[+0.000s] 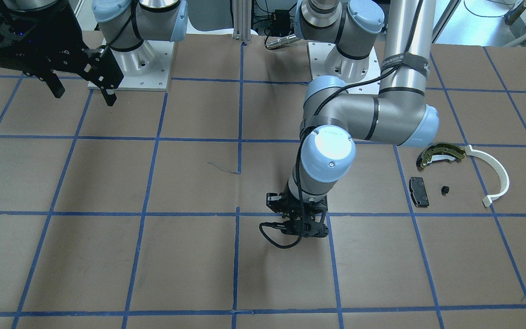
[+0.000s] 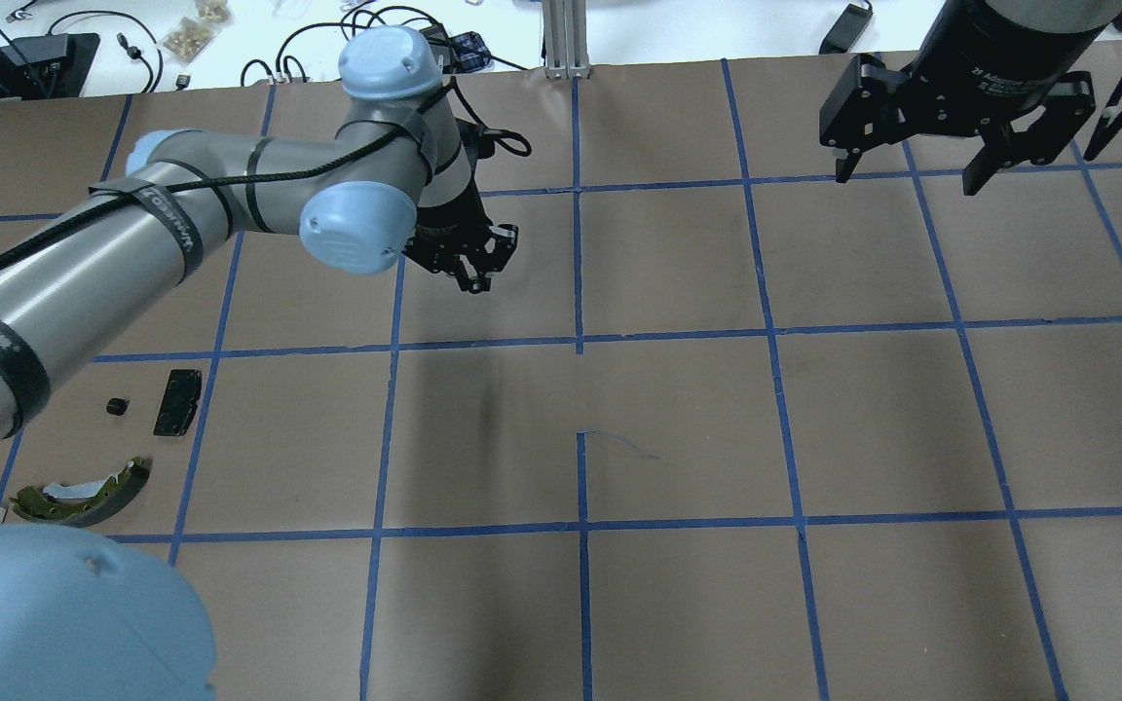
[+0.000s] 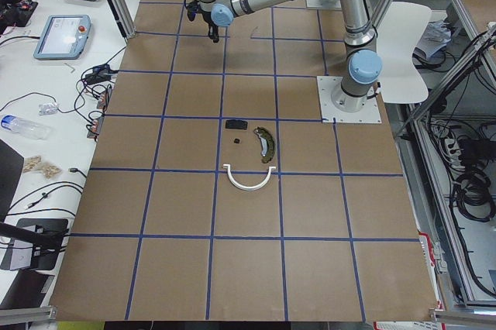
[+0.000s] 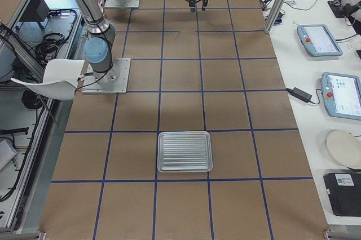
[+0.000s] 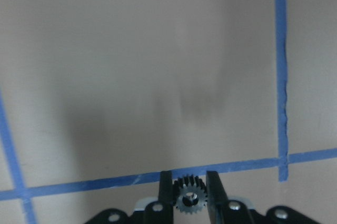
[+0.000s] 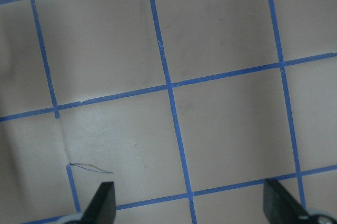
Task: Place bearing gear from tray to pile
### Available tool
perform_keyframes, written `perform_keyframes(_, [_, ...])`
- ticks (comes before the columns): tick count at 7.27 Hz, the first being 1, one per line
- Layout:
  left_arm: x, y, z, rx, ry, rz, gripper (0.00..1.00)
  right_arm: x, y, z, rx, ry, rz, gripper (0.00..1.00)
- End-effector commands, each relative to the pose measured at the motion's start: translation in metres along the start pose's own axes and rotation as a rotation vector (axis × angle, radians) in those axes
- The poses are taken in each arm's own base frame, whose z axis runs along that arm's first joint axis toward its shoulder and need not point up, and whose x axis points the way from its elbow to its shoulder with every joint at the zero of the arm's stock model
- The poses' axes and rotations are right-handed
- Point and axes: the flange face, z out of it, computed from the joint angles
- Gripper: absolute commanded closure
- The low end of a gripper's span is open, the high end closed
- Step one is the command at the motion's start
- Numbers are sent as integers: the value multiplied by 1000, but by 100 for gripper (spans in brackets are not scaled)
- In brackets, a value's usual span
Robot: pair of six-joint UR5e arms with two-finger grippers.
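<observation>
- A small toothed gear sits pinched between the two fingers of the left gripper, teeth showing above the clamp in the left wrist view. It is clear of the paper below.
- The left gripper, closed on the gear, hangs over the middle of the table, well apart from both tray and pile.
- The tray lies at the robot's right end of the table; its ridged floor looks bare in the right-side view, so the pick-up appears done.
- The pile waits at the robot's left end: an olive curved shoe, a white arc and a black pad.
- A small black part lies just beside the pad; it is too small to tell whether it is another gear.
- The right gripper hangs high over its own side, jaws spread wide and holding nothing.
- By these views the job is about halfway: lifted and in transit, with the carry to the pile, the lowering and the release left.
</observation>
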Motion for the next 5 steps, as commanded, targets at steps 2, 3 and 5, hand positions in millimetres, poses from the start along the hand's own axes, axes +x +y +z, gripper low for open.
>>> perform_keyframes(2, [-127, 0, -44, -66, -38, 11, 100, 2, 7, -1, -11, 15, -12, 0])
perform_keyframes(3, [-156, -3, -51, -56, -36, -4, 100, 2, 7, -1, -13, 17, -32, 0])
perform_keyframes(5, [-246, 7, -63, -80, -59, 17, 100, 0, 8, -1, -13, 4, -31, 0])
